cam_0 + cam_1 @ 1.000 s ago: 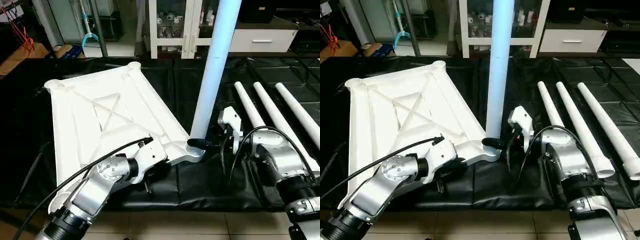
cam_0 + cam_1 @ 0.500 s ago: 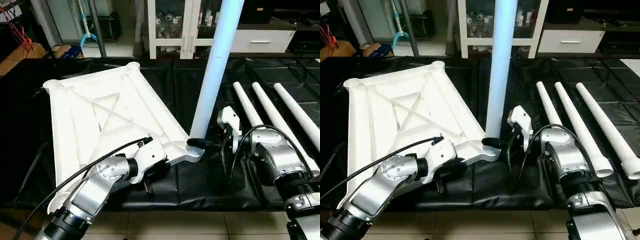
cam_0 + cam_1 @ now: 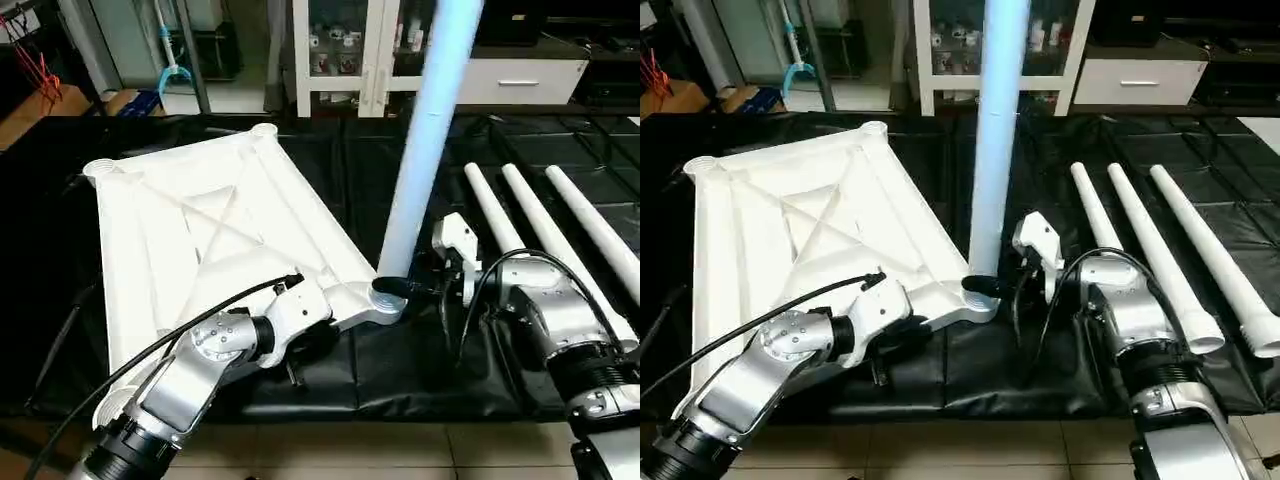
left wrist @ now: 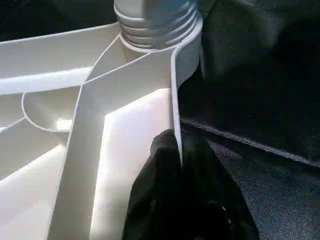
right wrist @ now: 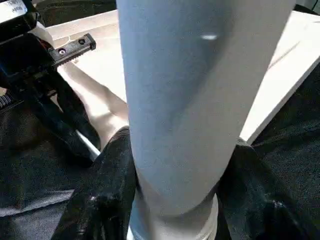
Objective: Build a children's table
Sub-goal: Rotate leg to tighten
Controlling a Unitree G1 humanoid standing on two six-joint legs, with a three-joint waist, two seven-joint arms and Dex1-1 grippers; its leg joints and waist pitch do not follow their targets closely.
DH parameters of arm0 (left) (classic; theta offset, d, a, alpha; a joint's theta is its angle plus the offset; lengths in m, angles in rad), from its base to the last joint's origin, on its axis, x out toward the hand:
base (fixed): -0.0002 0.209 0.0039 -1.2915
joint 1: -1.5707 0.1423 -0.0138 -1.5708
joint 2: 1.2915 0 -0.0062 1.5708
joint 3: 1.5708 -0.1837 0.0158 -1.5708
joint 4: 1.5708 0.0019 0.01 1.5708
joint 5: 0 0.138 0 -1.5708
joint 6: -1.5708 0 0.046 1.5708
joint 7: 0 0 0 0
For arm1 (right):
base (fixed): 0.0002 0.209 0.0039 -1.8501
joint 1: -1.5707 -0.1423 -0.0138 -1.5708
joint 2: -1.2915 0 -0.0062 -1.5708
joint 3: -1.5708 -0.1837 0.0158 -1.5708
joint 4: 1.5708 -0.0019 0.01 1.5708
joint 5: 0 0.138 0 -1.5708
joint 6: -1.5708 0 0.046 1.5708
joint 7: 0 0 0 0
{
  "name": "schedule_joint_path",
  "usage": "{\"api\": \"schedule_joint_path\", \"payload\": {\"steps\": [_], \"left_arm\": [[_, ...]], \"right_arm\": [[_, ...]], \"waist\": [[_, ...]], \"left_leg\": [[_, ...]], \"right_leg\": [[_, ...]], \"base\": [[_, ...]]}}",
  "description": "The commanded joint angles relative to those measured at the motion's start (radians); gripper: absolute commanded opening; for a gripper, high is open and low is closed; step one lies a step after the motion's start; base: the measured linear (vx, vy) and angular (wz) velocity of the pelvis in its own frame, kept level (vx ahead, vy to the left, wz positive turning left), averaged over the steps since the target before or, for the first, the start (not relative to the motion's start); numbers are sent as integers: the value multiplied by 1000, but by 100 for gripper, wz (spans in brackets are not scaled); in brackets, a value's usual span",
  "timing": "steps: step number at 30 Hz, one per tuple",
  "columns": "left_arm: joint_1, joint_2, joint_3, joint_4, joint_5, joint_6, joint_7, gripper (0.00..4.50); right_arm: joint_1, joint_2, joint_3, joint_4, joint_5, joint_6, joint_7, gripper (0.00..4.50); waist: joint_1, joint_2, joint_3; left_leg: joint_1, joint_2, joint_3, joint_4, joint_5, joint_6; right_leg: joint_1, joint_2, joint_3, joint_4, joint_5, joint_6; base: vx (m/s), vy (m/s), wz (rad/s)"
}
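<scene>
- The tabletop (image 3: 210, 250) lies ribbed side up on the black mat (image 3: 400, 370), one round corner socket (image 3: 388, 297) at its near right corner.
- A white leg (image 3: 420, 130) stands nearly upright in that socket — its threaded end sits in the socket's collar (clear in the left wrist view).
- The left gripper (image 4: 180, 165) is pinched tight on the tabletop's thin edge rim, just beside the socket.
- The right gripper (image 5: 175, 200) holds the leg low down, one black finger (image 5: 107, 190) on each side of it.
- Three spare legs (image 3: 1160, 255) lie side by side on the mat, to the right.
</scene>
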Motion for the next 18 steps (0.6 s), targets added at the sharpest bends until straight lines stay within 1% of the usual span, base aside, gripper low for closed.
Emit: {"api": "schedule_joint_path", "payload": {"steps": [1,2,4,5,6,7,9,10,11,13,14,16,18], "left_arm": [[29,1,-52,0,-9,10,-45,0],[29,1,-53,0,-9,10,-44,0],[30,0,-52,1,-10,9,-43,0],[30,0,-52,2,-10,8,-43,0],[30,0,-52,2,-11,8,-43,0],[29,0,-51,3,-11,8,-44,0],[26,2,-49,4,-11,6,-45,0],[25,2,-49,4,-11,5,-45,0],[22,2,-47,5,-11,4,-46,0],[21,2,-46,6,-11,4,-47,0],[17,0,-43,9,-12,2,-47,0],[13,-3,-40,10,-15,0,-46,0],[12,-4,-38,12,-16,-1,-45,0]], "right_arm": [[16,3,-1,-1,-20,3,-49,188],[19,4,-2,-5,-19,5,-51,188],[22,6,-5,-8,-15,10,-55,188],[24,7,-6,-10,-12,15,-54,223],[24,8,-6,-10,-11,15,-54,244],[24,9,-8,-9,-11,17,-54,258],[24,13,-12,-8,-11,16,-58,264],[24,14,-13,-8,-12,14,-61,278],[24,14,-15,-8,-15,14,-68,293],[23,14,-15,-8,-16,14,-70,293],[23,12,-14,-8,-19,15,-71,293],[24,10,-12,-7,-20,18,-68,293],[25,8,-11,-5,-23,17,-69,293]], "waist": [[2,-15,-52],[3,-12,-52],[2,-14,-52],[2,-13,-52],[2,-13,-52],[2,-10,-52],[2,-10,-52],[3,-11,-53],[3,-8,-54],[4,-9,-56],[5,-10,-54],[6,-10,-54],[5,-9,-53]], "left_leg": [[23,86,-37,-95,-284,61],[25,86,-37,-95,-286,58],[25,86,-37,-95,-281,59],[24,86,-37,-95,-278,60],[25,86,-36,-95,-280,61],[25,86,-37,-95,-282,60],[25,86,-37,-96,-284,57],[25,85,-36,-95,-281,55],[24,85,-37,-95,-274,56],[24,86,-36,-93,-254,64],[24,85,-35,-93,-248,69],[24,86,-35,-93,-247,72],[25,86,-35,-95,-265,69]], "right_leg": [[14,-57,23,-71,-149,-297],[13,-57,24,-71,-149,-295],[13,-56,24,-71,-136,-295],[14,-57,24,-71,-128,-296],[13,-56,24,-71,-128,-297],[14,-57,24,-70,-128,-298],[13,-56,24,-71,-130,-298],[13,-56,24,-71,-124,-299],[15,-56,24,-69,-113,-300],[15,-56,24,-67,-84,-303],[15,-56,23,-67,-76,-306],[16,-56,23,-66,-76,-307],[14,-56,23,-68,-98,-305]], "base": [[0,0,0],[0,0,0],[0,0,0],[0,0,0],[0,0,0],[0,0,0],[0,0,0],[0,0,0],[0,0,0],[0,0,0],[0,0,0],[0,0,0],[0,0,0]]}}
